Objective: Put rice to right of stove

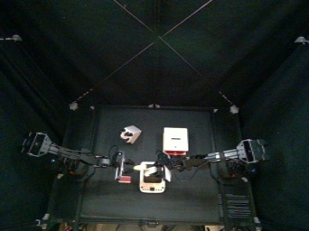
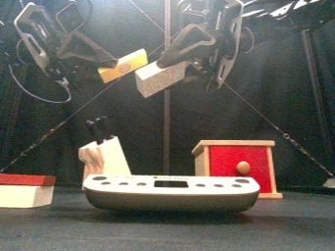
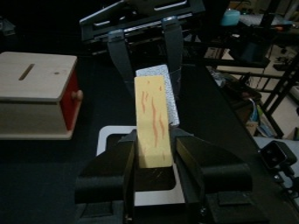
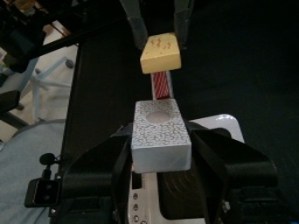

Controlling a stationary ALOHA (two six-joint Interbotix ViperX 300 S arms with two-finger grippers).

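The stove (image 2: 170,192), a flat white slab with dark marks, lies at the table's front middle; it also shows in the top view (image 1: 151,179). Both grippers hang high above it, close together. My right gripper (image 2: 170,75) is shut on the rice (image 2: 160,78), a whitish speckled block, seen near in the right wrist view (image 4: 160,133). My left gripper (image 2: 116,67) is shut on a tan block with reddish wavy lines (image 3: 152,122). The two blocks' tips almost meet.
A wooden box with a red door (image 2: 238,167) stands behind the stove to the right. A knife block (image 2: 102,155) stands behind it to the left. A small white box with a red top (image 2: 26,189) sits at the front left.
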